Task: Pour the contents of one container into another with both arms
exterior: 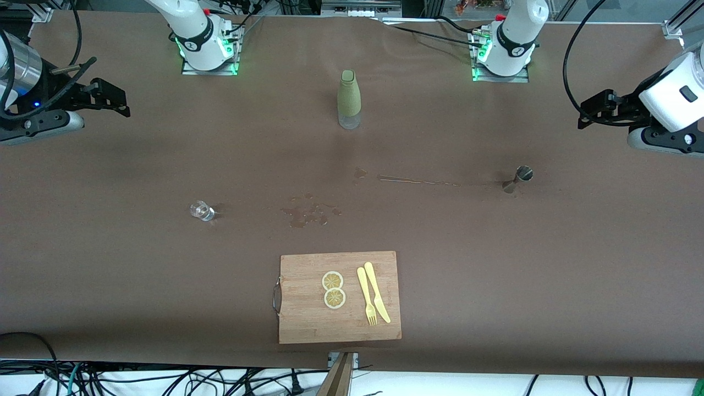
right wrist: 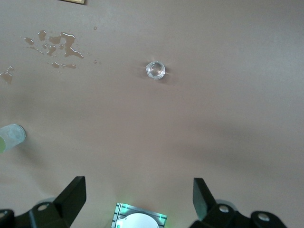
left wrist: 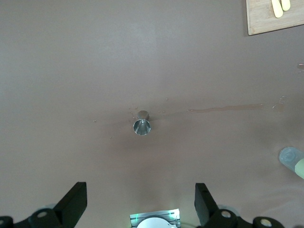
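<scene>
Steel double-cone jigger (exterior: 517, 179) stands toward the left arm's end of the table; small clear glass cup (exterior: 202, 210) stands toward the right arm's end, well apart. Green-sleeved bottle (exterior: 349, 99) stands between the 2 arm bases. Left gripper (left wrist: 141, 202) hangs high over the jigger, jaws wide, holding nothing. Right gripper (right wrist: 140, 199) hangs high over the cup, jaws wide, holding nothing. Judged step: start, nothing grasped yet. Next move calls for each gripper to descend and close on its container. Wet spill marks (exterior: 309, 212) lie mid-table; wooden cutting board (exterior: 297, 324) lies nearer the camera.

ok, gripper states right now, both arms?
Left gripper: open, empty, up over the metal jigger.
Right gripper: open, empty, up over the small glass.
</scene>
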You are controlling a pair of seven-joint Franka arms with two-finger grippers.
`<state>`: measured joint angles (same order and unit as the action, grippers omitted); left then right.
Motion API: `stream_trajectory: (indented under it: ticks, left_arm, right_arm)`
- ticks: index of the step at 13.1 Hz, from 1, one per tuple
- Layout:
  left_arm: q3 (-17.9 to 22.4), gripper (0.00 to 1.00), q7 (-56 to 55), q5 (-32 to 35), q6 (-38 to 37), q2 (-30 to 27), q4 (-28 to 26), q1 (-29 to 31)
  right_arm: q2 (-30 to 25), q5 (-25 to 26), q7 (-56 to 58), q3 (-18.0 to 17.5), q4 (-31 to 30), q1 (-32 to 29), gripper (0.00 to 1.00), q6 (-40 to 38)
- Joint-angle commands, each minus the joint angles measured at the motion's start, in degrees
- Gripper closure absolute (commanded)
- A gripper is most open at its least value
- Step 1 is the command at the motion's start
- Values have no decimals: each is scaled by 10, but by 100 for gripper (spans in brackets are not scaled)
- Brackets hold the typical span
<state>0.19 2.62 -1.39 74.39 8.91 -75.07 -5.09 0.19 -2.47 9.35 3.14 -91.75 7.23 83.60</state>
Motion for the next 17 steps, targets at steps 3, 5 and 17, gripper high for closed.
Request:
stream_trajectory:
  ticks: [3,5,17]
  left_arm:
    - [2,0,-6,-17,2,5,9,0]
    - [3,0,-6,-18,2,6,9,0]
    - [2,0,-7,-17,2,7,9,0]
  right_arm:
    - [-1,0,5,-1,3,-3,0,-7]
    - [0,1,7,-1,4,-3,0,-6]
    - [9,-7,7,6,-11,-4,0,13]
